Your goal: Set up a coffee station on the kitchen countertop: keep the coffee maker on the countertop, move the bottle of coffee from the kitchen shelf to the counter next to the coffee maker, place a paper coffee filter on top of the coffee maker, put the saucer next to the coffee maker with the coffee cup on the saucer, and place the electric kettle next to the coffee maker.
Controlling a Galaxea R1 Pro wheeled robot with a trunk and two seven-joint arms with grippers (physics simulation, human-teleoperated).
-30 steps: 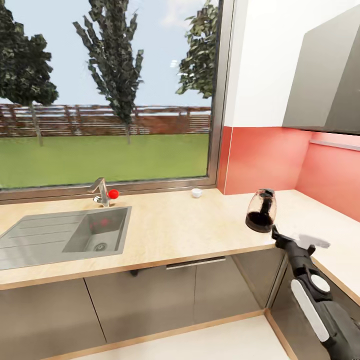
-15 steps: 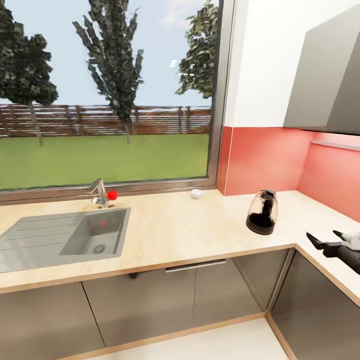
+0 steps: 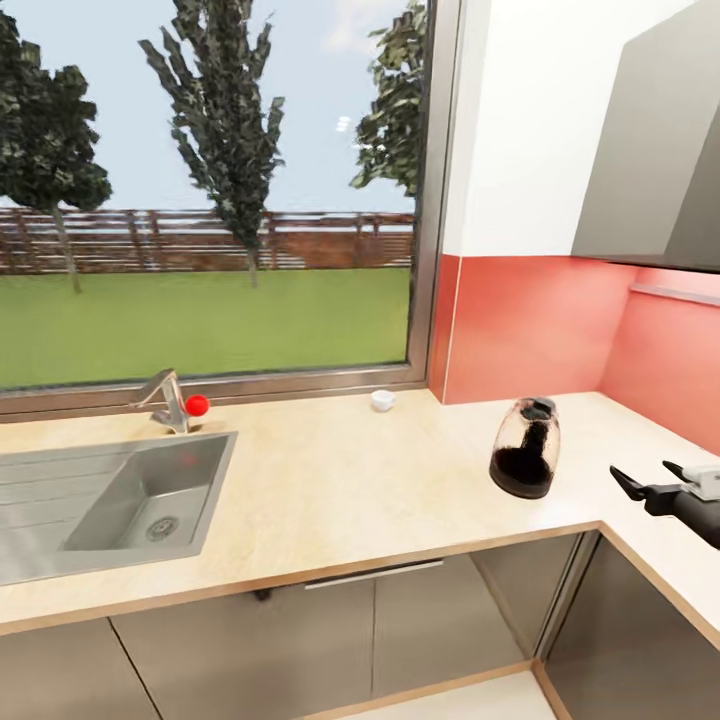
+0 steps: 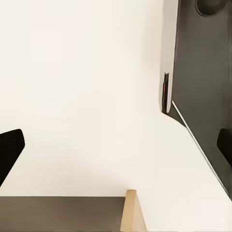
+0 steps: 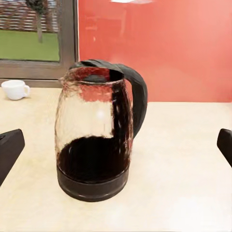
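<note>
The electric kettle [image 3: 525, 448], a clear glass jug with a black base and handle, stands upright on the beige kitchen countertop [image 3: 340, 480] near the corner. My right gripper [image 3: 650, 478] hovers to its right, open and apart from it. In the right wrist view the electric kettle [image 5: 99, 140] stands straight ahead between the spread fingertips [image 5: 9, 150]. The tiny white coffee cup [image 3: 383, 400] sits at the back by the window, and the coffee cup [image 5: 15, 89] also shows to the left of the kettle. My left gripper [image 4: 116, 147] is open over pale floor.
A steel sink [image 3: 130, 495] with a faucet [image 3: 165, 400] and a red knob [image 3: 197, 404] lies in the counter at the left. A red backsplash [image 3: 530, 325] and a grey wall cabinet [image 3: 650, 150] close the corner. Grey cabinet fronts [image 3: 400, 620] run below.
My right gripper was at the kettle one second ago and has drawn back to the right, leaving the kettle standing free. The camera has since shifted, sliding the scene left and down.
</note>
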